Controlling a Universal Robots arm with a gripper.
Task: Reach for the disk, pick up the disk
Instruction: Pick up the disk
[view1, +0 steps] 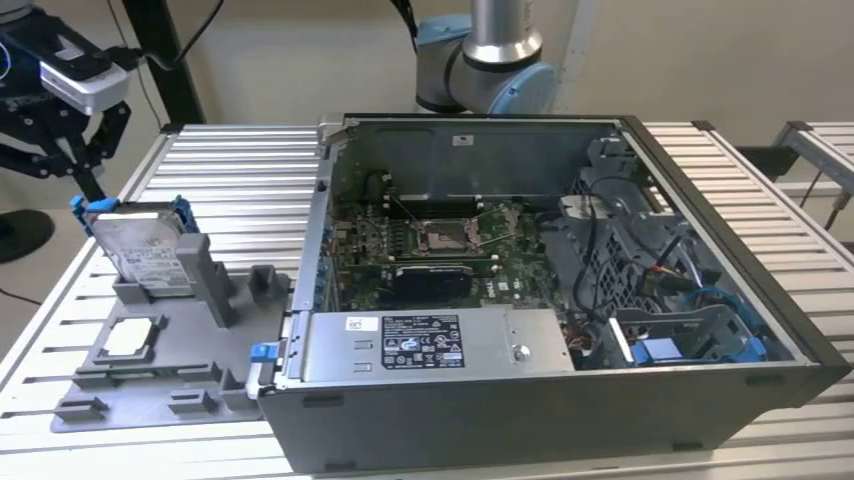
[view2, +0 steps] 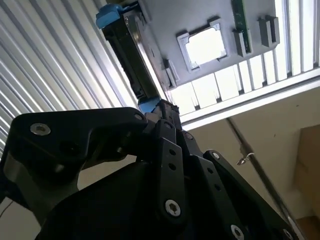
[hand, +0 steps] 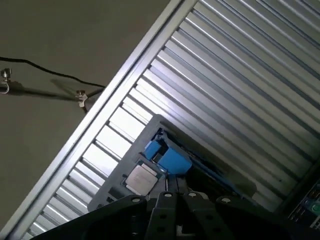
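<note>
Hand (view1: 88, 197) pinches the upper blue-frame corner of the disk (view1: 140, 250). Disk stands upright directly beneath the hand, seated in grey holder (view1: 200, 290) on counter (view1: 227, 170).

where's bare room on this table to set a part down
Bare table slats lie beyond the grey tray, left of the computer case in the exterior view; more run along the case's right. The tray is crowded: the disk, a chip, holders, and the gripper at the disk's top corner.
</note>
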